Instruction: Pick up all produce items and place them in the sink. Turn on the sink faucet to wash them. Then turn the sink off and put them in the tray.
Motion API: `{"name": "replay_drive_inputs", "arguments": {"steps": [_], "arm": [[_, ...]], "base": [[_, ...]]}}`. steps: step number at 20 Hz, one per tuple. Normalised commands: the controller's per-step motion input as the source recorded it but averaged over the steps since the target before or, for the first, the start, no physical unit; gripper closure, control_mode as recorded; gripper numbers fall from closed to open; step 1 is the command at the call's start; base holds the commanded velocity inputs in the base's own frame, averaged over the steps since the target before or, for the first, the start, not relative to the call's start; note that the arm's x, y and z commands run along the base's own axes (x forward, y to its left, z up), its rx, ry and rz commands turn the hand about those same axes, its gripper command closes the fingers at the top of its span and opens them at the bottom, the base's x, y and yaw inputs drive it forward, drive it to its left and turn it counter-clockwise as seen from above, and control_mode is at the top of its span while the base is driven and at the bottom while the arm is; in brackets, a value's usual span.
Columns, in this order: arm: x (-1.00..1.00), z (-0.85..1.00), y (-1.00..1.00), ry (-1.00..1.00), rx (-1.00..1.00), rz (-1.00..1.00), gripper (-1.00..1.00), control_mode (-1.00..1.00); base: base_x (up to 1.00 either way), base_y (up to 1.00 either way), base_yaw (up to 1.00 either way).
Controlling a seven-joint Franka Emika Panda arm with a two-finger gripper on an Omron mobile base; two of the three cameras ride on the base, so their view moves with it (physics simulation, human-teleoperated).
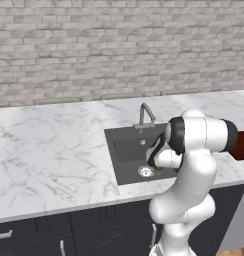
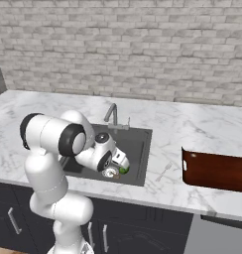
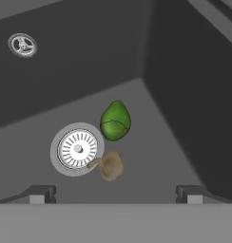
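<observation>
**Both produce items in the sink, end effector open above them**

End effector [image 3: 115, 194] is spread wide and holds nothing. Its two tips stand far apart at the bottom of the hand view, with bare basin floor between them.

Why it sits like this: the hand points down into the sink [image 3: 184, 118], so both pieces lie in its line of sight. From how they lie, I'd judge they're in the basin for the wash step; no water visible at the sink faucet [image 1: 145, 115].

Relative to the end effector:
- tan-brown lumpy piece [image 3: 110, 165]: nearest, just ahead of the tips and roughly centred between them, touching the rim of the round drain [image 3: 78, 149].
- green fruit [image 3: 115, 121]: further ahead, just beyond the tan piece, near it or touching; can't tell which. Beside the drain, not on it.

Tray [image 2: 214, 171] is on the table well off to the side of the hand, past the basin edge. Looks empty from here, its floor bare as far as I can see.
</observation>
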Motion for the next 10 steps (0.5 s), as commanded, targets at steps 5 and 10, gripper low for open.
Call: {"name": "replay_drive_inputs", "arguments": {"steps": [5, 10], "arm": [[0.03, -0.05, -0.14, -0.04, 0.01, 0.00, -1.00, -1.00], [0.04, -0.06, -0.14, -0.03, 0.01, 0.00, -1.00, -1.00]], "base": [[0.00, 0.00, 0.00], [0.00, 0.00, 0.00]]}}
